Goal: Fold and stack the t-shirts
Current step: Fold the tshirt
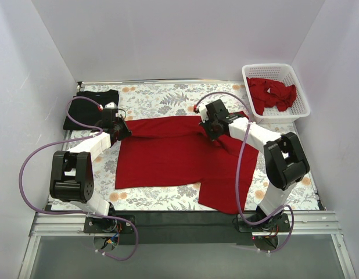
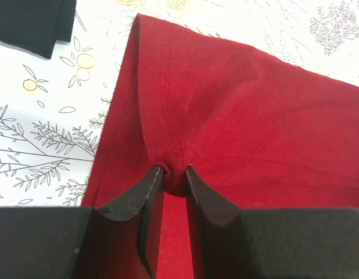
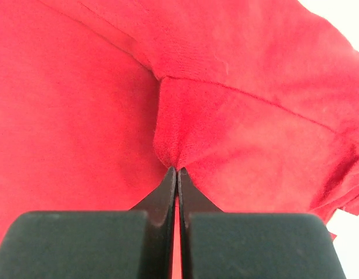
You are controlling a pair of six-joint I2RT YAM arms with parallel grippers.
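1. The red t-shirt [image 1: 173,157] lies spread on the floral-covered table [image 1: 162,94] between the two arms. Its far edge looks doubled over, and one part reaches toward the near right.
2. The left gripper [image 2: 174,172] is clamped on a small pucker of cloth at the shirt's far left corner, beside a seam.
3. The right gripper [image 3: 177,170] is pinched tight on a bunch of red cloth toward the far right.
4. The step in hand seems to be a fold of this shirt, with the far left corner and a bit of cloth short of the far right corner held.
5. The next move calls for opening both grippers to let go of the cloth.
6. A folded black t-shirt [image 1: 89,107] lies at the far left. More red t-shirts [image 1: 272,93] sit crumpled in the white basket [image 1: 268,66].
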